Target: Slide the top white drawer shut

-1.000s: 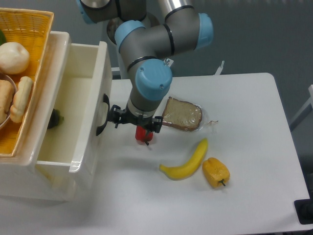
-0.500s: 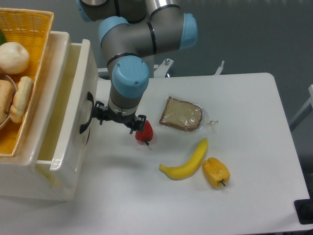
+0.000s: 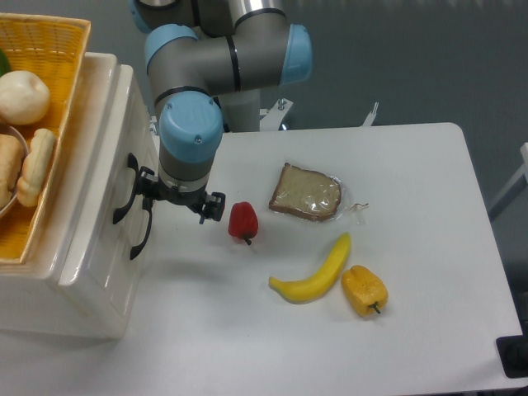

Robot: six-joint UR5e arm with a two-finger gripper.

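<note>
The top white drawer (image 3: 137, 124) is pushed in almost flush with the small cream cabinet (image 3: 91, 190). Its black arched handle (image 3: 124, 188) sits just above the lower drawer's matching handle (image 3: 141, 235). My gripper (image 3: 178, 200) points down right against the drawer front, next to the handles. The fingertips show below the wrist, and they are wide open. Nothing shows held in them.
A yellow wicker basket (image 3: 58, 41) with bread rolls stands on the cabinet. On the white table (image 3: 412, 165) lie a red pepper (image 3: 242, 221) just right of the gripper, a bagged bread slice (image 3: 307, 193), a banana (image 3: 318, 272) and a yellow pepper (image 3: 364, 289).
My gripper has moved left across the table, pushing the drawer front with it. The drawer has gone from wide open to almost fully in. The red pepper stayed in place.
</note>
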